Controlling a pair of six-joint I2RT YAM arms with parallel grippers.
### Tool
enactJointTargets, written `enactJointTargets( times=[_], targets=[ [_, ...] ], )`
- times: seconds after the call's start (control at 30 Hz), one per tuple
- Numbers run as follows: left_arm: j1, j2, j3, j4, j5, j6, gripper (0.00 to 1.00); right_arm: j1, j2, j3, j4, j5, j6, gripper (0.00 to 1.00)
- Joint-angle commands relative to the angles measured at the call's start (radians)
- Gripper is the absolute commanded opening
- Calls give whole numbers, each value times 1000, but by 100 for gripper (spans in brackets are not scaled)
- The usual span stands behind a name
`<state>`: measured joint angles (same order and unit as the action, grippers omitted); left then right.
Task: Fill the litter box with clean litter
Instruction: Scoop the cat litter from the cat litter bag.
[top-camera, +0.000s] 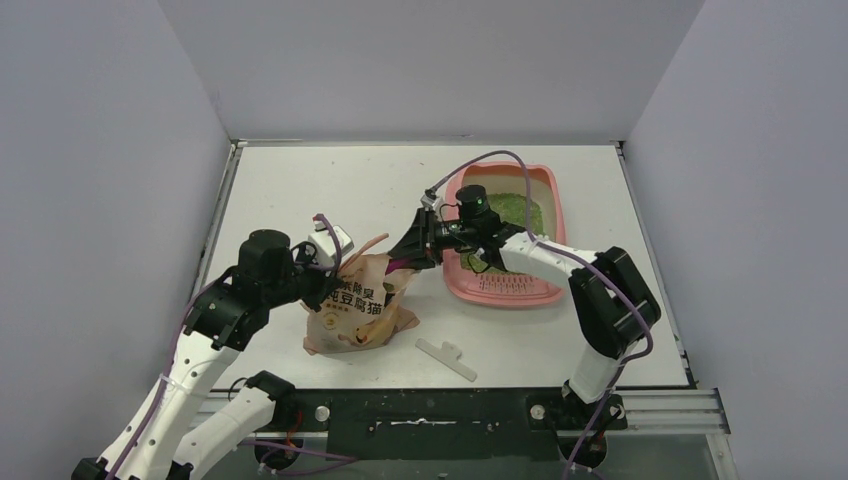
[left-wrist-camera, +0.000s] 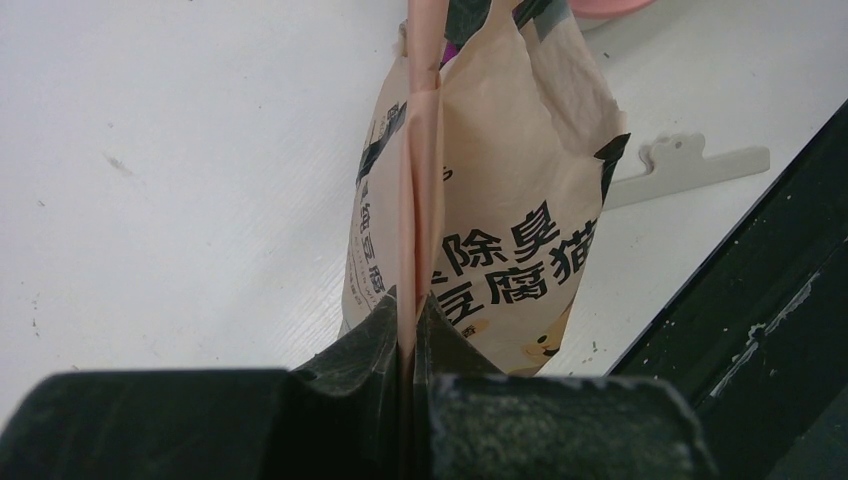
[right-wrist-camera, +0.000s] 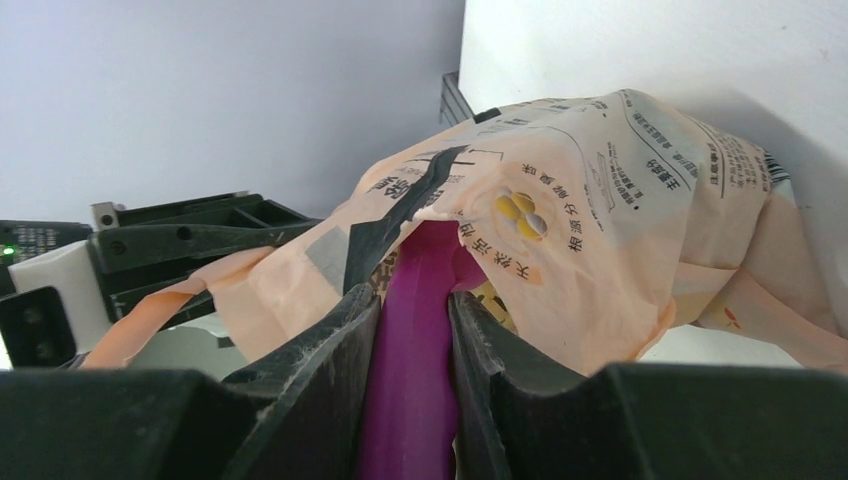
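Top external puts a white plastic strip (top-camera: 447, 357) nearest the arm bases, lying flat on the bench (top-camera: 290, 185) just in front of the litter bag (top-camera: 352, 305) and apart from it. The bag is peach paper with dark print, and it stands slumped with its mouth turned to its right. On the bag's left side the left pincer (left-wrist-camera: 408, 325) is pressed together on a fold of the upper edge, holding the mouth up. On the bag's right side the right pincer (right-wrist-camera: 412, 310) clamps the handle of a magenta scoop (right-wrist-camera: 420, 260). The scoop's bowl is inside the bag's mouth and hidden, so whether it is loaded cannot be told. The step in hand looks like scooping from the bag. The next move would call for drawing the scoop out level, carrying it rightward past the bag over the tray and tipping it there, while the other arm holds the paper taut. Beyond the bag and to its right lies the litter box (top-camera: 500, 292), a pink tray with rounded corners, a wide rim and a slotted strip along the side nearest the arm bases. The litter (top-camera: 517, 208) shows as a speckled green patch in the far part of the tray. The right arm covers the middle, and the filling looks only partly done.
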<state>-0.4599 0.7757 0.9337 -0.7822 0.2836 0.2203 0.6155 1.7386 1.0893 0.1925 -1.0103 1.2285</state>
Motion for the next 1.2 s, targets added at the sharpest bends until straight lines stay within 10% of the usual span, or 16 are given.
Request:
enactJointTargets(
  times=[0.0,0.2,1.17],
  targets=[
    [-16,-7,51,101,49,-20,0,-28,-77,-37,323,-33,161,0],
    [-17,-15,47,99,41,-20,0,-64,-91,-102,477,-26,276,0],
    [-20,-25,43,124,25,-19,0,-220,-297,-224,186,-73,115,0]
  ],
)
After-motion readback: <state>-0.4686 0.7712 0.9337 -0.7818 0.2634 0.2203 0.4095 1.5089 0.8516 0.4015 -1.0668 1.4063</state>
